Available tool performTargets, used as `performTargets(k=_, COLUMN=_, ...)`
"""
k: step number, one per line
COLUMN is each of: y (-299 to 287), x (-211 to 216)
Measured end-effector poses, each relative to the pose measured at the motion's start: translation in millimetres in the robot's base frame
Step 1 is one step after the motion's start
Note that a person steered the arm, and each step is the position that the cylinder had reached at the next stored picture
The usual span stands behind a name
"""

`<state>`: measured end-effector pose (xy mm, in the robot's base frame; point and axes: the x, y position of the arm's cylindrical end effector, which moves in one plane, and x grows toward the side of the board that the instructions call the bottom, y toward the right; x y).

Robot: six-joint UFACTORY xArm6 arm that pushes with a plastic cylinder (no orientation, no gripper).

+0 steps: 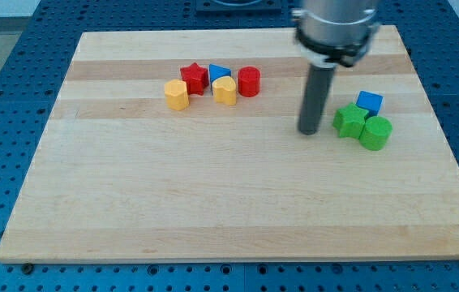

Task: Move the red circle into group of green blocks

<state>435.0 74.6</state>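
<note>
The red circle (249, 81) stands near the view's top centre, at the right end of a cluster. The green blocks are at the view's right: a green star (348, 120) and a green circle (375, 132), touching each other. My tip (308, 131) rests on the board just left of the green star, a small gap apart. It is well to the right of and below the red circle.
Next to the red circle are a yellow heart (225, 91), a blue triangle (218, 72), a red star (194, 78) and a yellow hexagon (177, 94). A blue cube (369, 102) touches the green blocks from above. The wooden board (213, 203) lies on a blue pegboard.
</note>
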Motion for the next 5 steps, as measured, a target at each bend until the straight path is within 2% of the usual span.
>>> performTargets(k=1, y=-59, x=-23)
performTargets(k=2, y=-58, x=-61)
performTargets(k=4, y=-64, x=-70)
performTargets(k=5, y=-80, x=-91)
